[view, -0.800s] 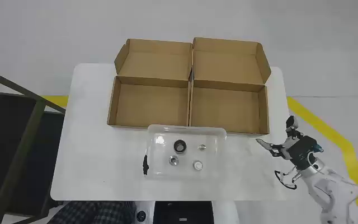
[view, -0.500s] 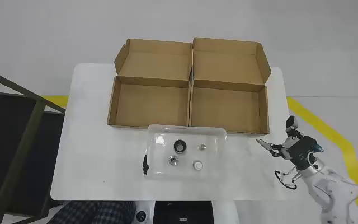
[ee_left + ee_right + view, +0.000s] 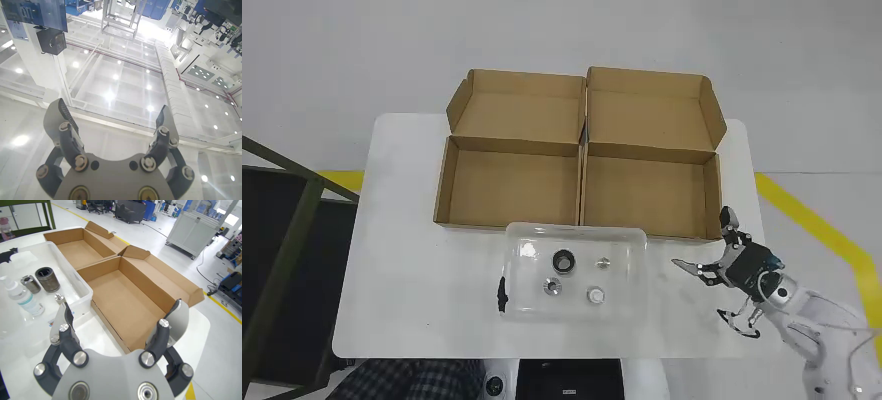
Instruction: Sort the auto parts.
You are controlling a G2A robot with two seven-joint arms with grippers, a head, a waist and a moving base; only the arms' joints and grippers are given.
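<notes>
The right gripper [image 3: 122, 306] is hanging wide open over the near right of the table [image 3: 412, 250], just right of the clear bin [image 3: 577, 229]. In the bin, the black bearing [image 3: 47, 279] and the grey sleeve [image 3: 30, 284] are standing on end, long axes vertical, bores facing up. The left gripper [image 3: 112, 105] is gaping wide, pointing ceilingward.

White table [image 3: 412, 250]. Left cardboard box [image 3: 510, 188] & right cardboard box [image 3: 644, 196]: plain brown, no print. Clear plastic bin [image 3: 75, 275] w/ dark grey bearing [image 3: 47, 277], silver-grey metal cylinder [image 3: 30, 284], clear bottle [image 3: 22, 296] w/ white cap & teal-banded label. Right gripper [image 3: 121, 305]: silver fingers [image 3: 181, 313], black ribbed inner faces, black links. Left gripper [image 3: 112, 105]: same colours. Pale grey floor [image 3: 542, 30] w/ yellow stripe [image 3: 790, 192].
</notes>
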